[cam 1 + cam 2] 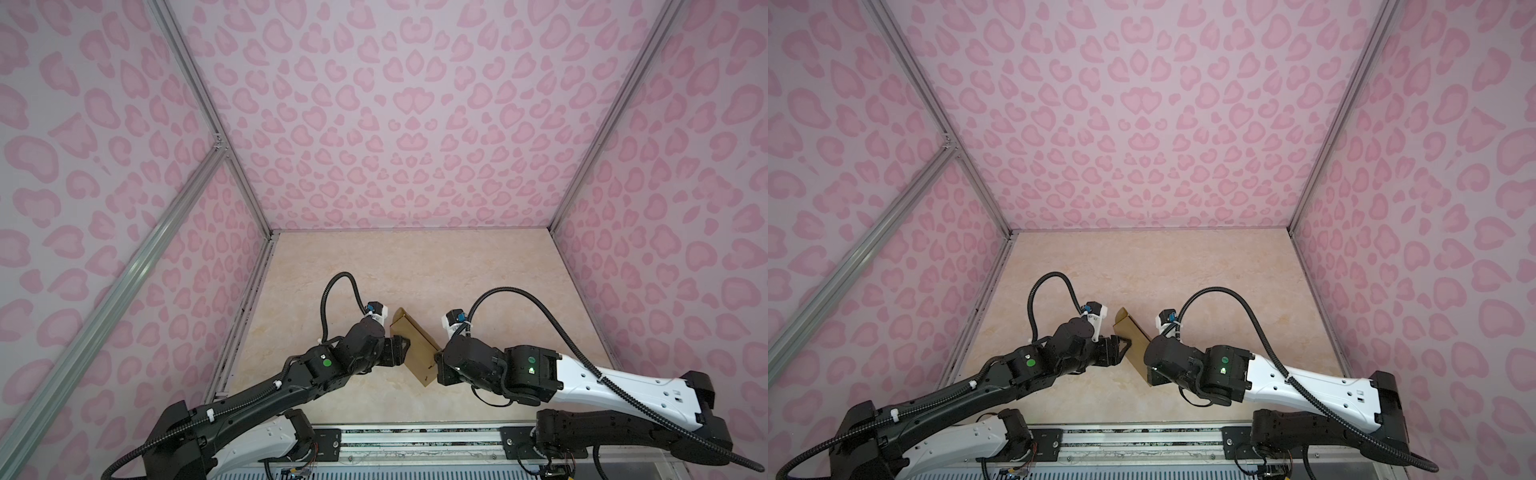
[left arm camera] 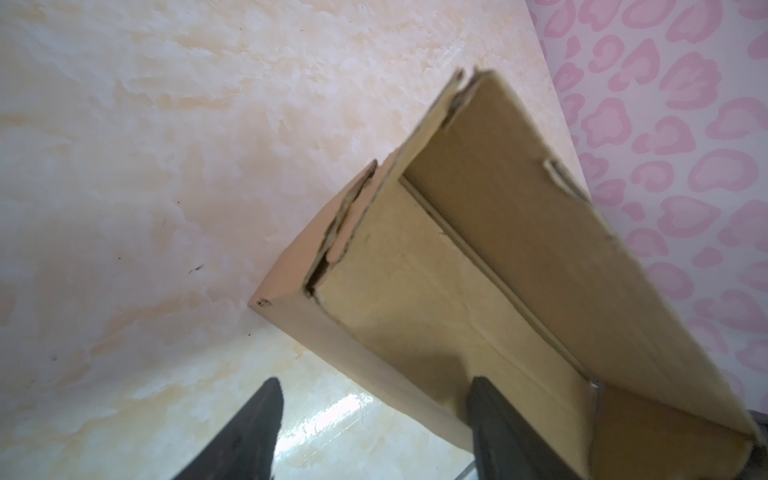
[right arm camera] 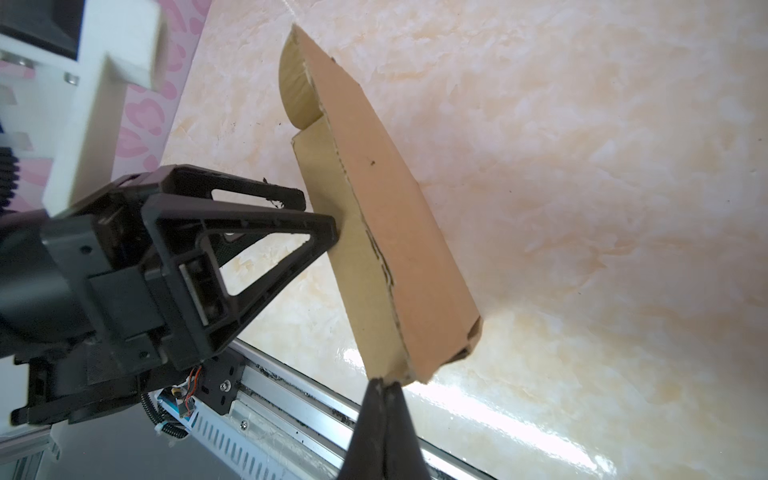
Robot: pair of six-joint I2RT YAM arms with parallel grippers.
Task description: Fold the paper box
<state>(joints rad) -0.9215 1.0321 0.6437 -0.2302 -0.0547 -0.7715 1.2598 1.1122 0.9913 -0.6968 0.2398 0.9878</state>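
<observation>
Right gripper [image 3: 384, 384] is clamped closed on an edge of the paper box [image 1: 415, 353]. Left gripper [image 2: 376, 382] is held wide, one wall straddled. It is held up off the table, lower centre of both top views.

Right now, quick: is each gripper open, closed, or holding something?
Left gripper: open, tips against the cardboard box, not clamping it.
Right gripper: closed, pinching a corner of the cardboard box.

Matt brown cardboard paper box [image 3: 386, 216], glossy marbled tabletop [image 3: 582, 187], matt black plastic left gripper [image 3: 319, 214].
</observation>
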